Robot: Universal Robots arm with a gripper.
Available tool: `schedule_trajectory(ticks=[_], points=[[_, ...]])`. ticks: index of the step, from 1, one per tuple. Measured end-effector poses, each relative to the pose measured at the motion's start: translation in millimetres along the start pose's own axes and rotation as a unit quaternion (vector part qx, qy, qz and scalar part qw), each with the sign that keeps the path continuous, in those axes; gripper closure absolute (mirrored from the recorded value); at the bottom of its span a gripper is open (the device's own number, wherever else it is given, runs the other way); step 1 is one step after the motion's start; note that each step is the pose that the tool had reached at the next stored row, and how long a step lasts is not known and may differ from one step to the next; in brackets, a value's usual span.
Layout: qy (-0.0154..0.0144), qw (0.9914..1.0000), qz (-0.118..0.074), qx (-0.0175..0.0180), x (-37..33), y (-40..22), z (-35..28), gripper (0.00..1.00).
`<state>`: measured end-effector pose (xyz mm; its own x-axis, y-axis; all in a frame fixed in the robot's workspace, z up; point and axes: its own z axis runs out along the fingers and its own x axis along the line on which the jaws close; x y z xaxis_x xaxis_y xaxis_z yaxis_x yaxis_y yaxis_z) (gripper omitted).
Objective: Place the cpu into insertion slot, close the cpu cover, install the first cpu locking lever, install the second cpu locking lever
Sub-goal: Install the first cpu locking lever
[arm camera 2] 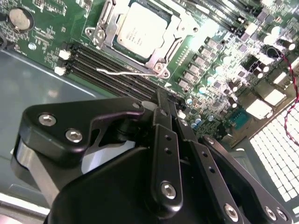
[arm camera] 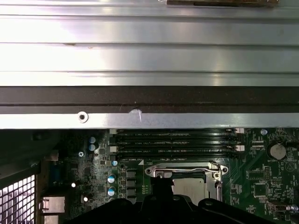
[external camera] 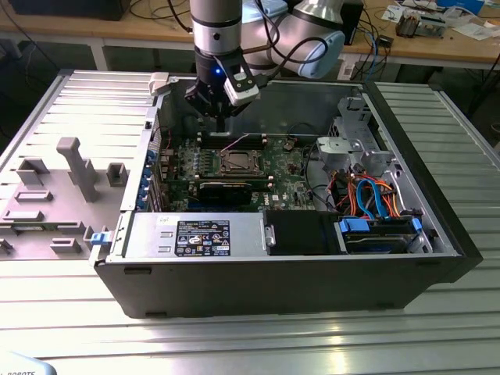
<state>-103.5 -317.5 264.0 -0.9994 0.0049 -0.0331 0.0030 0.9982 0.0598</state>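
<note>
Second wrist view shows cpu (arm camera 2: 140, 31) near end effector (arm camera 2: 164, 100).

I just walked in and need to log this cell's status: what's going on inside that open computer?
A robot arm's gripper, fingers together and holding nothing visible, hangs inside the open computer case above the motherboard, over the memory slots beside the cpu. The cpu is seated on the board, with the cpu cover lying flat around it. A thin wire lever sticks up from the cover's corner, out over the memory slots; it is not latched.
</note>
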Motion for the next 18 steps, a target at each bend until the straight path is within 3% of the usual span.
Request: schedule_trajectory(ticks=[14, 18], points=[[0.0000, 1.00000, 0.000, 0.0000, -0.7, -0.1, 0.2, 0.89], [-0.0002, 1.00000, 0.003, 0.0000, -4.6, -0.6, 2.3, 0.89]])
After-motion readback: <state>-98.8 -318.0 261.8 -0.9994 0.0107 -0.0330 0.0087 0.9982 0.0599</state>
